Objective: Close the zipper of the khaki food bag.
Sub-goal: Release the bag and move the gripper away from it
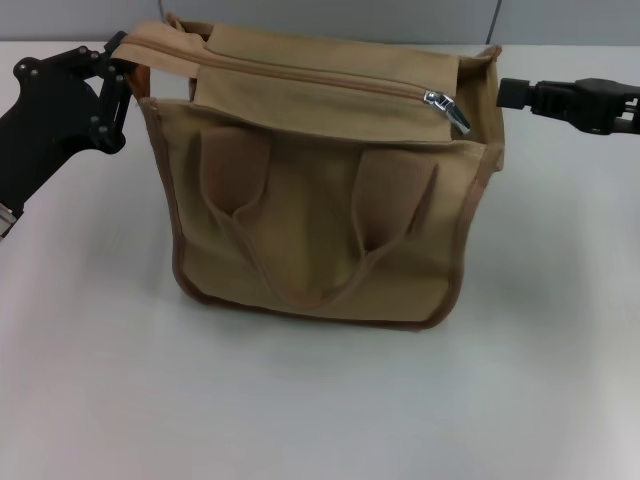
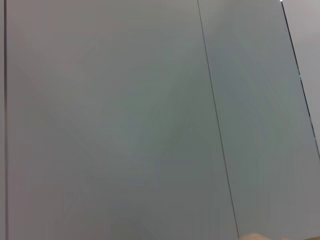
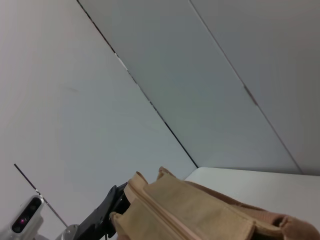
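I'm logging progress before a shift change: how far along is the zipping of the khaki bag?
Nearly done, it seems: the zipper looks closed along its track, with the silver pull tab at the khaki food bag's right end. In hand: the left gripper is at the bag's left top corner, apparently gripping it. The right gripper sits just off the right edge. Still to do: letting go and withdrawing.

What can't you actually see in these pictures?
- Left gripper: head view, its fingertips disappear behind the bag corner.
- Right gripper: cut off by the picture's edge.
- Bag's inside: covered by its top flap.
- Left wrist view: only wall.
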You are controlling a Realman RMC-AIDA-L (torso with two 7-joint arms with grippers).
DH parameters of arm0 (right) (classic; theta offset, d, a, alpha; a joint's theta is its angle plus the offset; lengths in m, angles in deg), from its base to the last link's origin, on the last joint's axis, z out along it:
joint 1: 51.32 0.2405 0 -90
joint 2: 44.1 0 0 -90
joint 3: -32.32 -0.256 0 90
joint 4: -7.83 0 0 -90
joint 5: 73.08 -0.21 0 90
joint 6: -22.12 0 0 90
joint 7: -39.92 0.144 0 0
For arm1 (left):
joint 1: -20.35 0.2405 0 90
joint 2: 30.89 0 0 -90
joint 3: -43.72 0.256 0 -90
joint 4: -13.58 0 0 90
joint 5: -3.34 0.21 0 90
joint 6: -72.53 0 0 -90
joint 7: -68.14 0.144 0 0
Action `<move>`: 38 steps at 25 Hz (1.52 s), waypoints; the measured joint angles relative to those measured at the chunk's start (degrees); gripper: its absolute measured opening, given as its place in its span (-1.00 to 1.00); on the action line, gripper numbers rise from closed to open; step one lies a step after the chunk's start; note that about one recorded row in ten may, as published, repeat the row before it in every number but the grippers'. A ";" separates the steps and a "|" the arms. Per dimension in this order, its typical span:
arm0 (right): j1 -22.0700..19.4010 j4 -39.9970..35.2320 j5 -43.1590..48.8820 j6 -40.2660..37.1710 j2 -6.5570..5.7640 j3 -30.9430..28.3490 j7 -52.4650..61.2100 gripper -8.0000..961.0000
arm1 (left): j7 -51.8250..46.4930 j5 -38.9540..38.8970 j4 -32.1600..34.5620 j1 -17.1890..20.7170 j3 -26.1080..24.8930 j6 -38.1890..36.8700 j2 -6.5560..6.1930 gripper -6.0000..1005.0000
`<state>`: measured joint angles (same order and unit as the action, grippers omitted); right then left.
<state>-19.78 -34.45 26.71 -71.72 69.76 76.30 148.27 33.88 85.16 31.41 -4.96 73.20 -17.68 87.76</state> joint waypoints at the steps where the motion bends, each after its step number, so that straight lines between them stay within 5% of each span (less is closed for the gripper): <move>1: -0.15 0.00 -0.05 -0.03 -0.03 -0.09 -0.09 -0.98 | 0.04 0.00 -0.02 0.00 -0.01 0.02 0.00 -0.95; 19: -3.42 4.48 -0.24 -1.76 0.72 -5.52 -13.96 -0.98 | -2.79 0.01 -0.70 0.87 -0.09 0.58 -0.09 -0.94; 21: -3.92 5.03 -0.40 -2.06 2.10 -8.92 -18.59 -0.98 | -3.87 0.01 -0.68 0.88 -0.09 0.59 -0.14 -0.94; 23: -4.29 5.12 -0.54 -2.98 2.99 -10.64 -21.46 -0.57 | -4.82 0.00 -0.64 0.92 -0.04 0.59 -0.15 -0.94; 28: -5.83 8.53 -3.06 -9.49 4.89 -12.53 -38.60 -0.15 | -8.88 0.05 -0.41 0.97 0.25 0.70 -0.25 -0.94; 38: -6.53 13.96 0.04 -19.05 4.93 -9.44 -55.10 0.58 | -15.81 0.59 0.42 0.90 0.41 0.74 -0.42 -0.93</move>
<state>-26.31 -20.49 26.75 -90.77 74.69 66.86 93.17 18.07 85.75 31.83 -4.06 73.61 -16.93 87.34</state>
